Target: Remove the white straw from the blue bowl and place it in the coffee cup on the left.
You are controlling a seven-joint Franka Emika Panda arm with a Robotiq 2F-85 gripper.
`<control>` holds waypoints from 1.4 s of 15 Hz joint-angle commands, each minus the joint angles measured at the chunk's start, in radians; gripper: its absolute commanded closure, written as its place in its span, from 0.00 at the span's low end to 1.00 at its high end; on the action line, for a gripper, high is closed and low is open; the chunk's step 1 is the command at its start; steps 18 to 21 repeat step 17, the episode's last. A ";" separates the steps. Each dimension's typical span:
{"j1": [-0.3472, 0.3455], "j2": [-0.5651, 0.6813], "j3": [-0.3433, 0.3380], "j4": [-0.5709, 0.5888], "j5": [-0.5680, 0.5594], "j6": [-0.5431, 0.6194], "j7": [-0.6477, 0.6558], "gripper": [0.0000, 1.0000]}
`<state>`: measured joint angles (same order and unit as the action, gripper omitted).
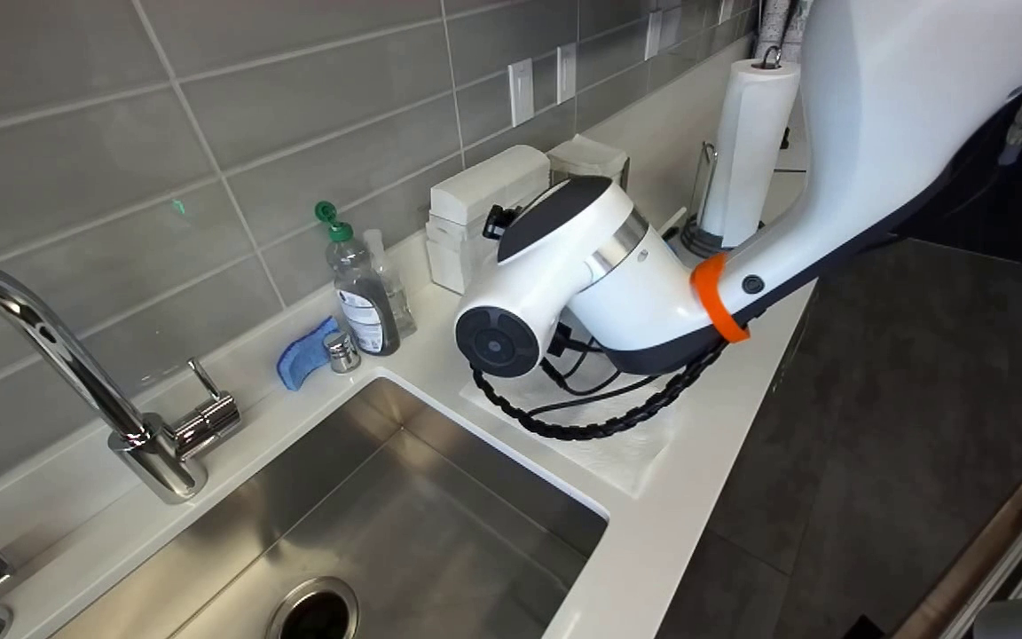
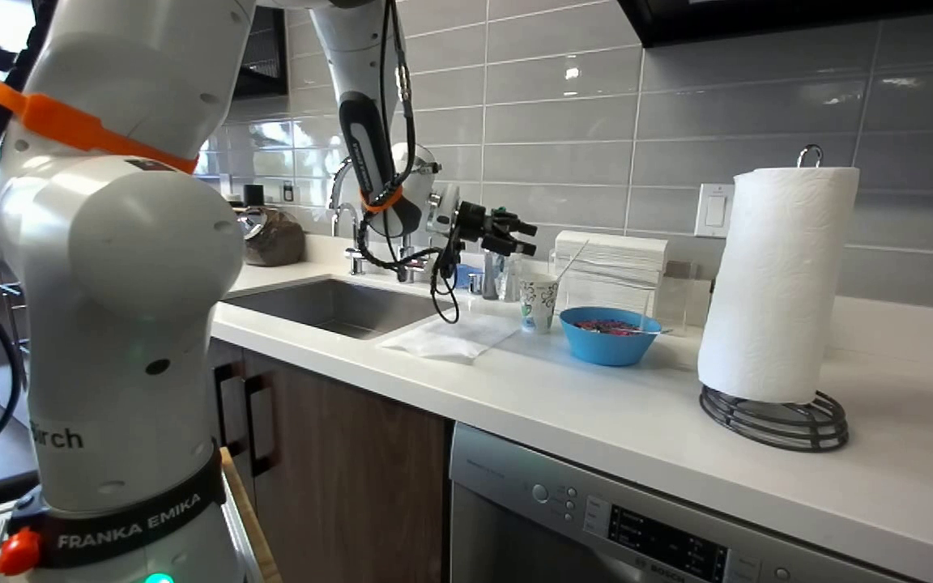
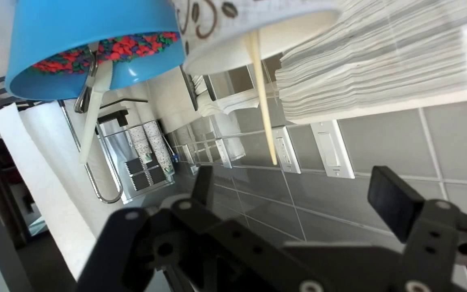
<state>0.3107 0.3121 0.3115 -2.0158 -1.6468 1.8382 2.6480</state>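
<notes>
With gripper (image 2: 528, 238) splayed and empty, reach right past the coffee cup (image 2: 538, 305) — pinch high on the white straw (image 3: 91, 125) jutting from the blue bowl (image 2: 606, 348), clear of the metal utensil (image 3: 91, 77).

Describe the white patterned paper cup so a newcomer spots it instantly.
On the white countertop, find the round blue bowl. Just left of it in an exterior view stands the white patterned paper cup; unlike the plain bowl, it's taller than wide, swirl-printed.
</notes>
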 commanded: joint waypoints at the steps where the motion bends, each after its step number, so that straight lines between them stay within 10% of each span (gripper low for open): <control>1: -0.006 -0.106 0.028 -0.012 0.210 0.000 -0.116 0.00; 7: -0.009 -0.262 0.009 0.001 0.617 -0.122 -0.375 0.00; 12: -0.050 -0.372 -0.041 -0.051 0.885 -0.002 -0.527 0.00; 21: -0.047 -0.346 -0.036 -0.014 0.853 -0.041 -0.516 0.00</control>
